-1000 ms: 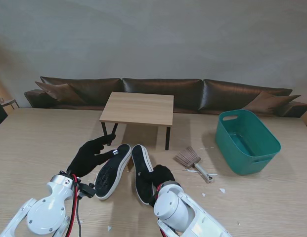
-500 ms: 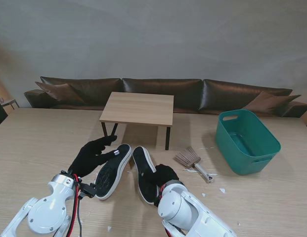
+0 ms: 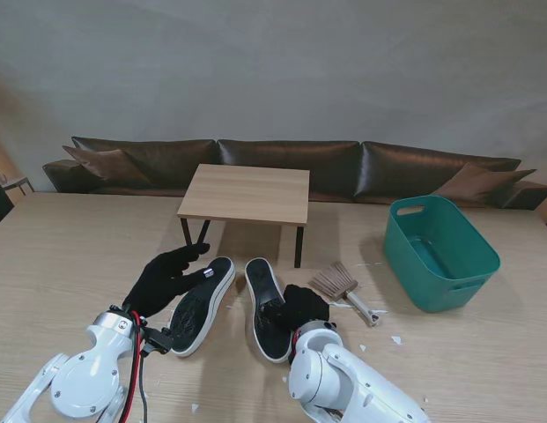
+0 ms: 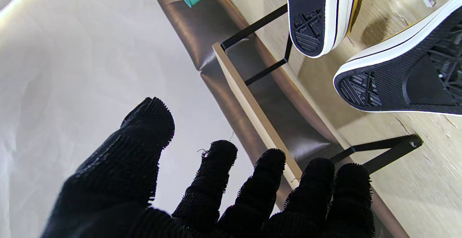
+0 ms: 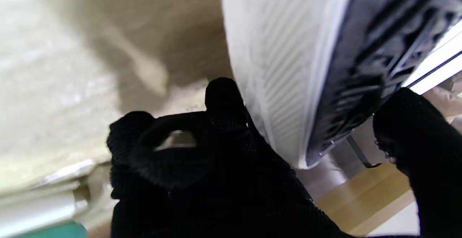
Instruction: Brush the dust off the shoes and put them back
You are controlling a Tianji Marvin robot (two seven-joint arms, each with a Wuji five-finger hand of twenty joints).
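The fingers [image 4: 220, 173] of the left hand [image 3: 163, 278] are spread apart and hold nothing, reaching toward the left shoe without closing on it, while the right hand [image 3: 301, 307] is curled round the right shoe [image 3: 267, 308], its fingers [image 5: 223, 100] pressed against the white rubber edge and the thumb on the far side of the black sole. The table top [image 3: 62, 264] fills the lower half of the stand's view, pale wood scattered with small white flecks. Along its far edge, across the middle of the frame, runs a dark brown sofa [image 3: 282, 163] with cushions at both ends. A small wooden bench [image 3: 247, 192] with black legs stands just in front of the sofa at the frame's centre. At the middle right sits a green plastic bin [image 3: 440, 254], well apart from the shoes. The left shoe [image 3: 203, 304] lies sole up at lower centre-left, just beside the left hand, and the right shoe lies beside it, also sole up, with a narrow gap between the two. A small hand brush [image 3: 342, 287] rests on the table between the right shoe and the bin, its bristles toward the bench.
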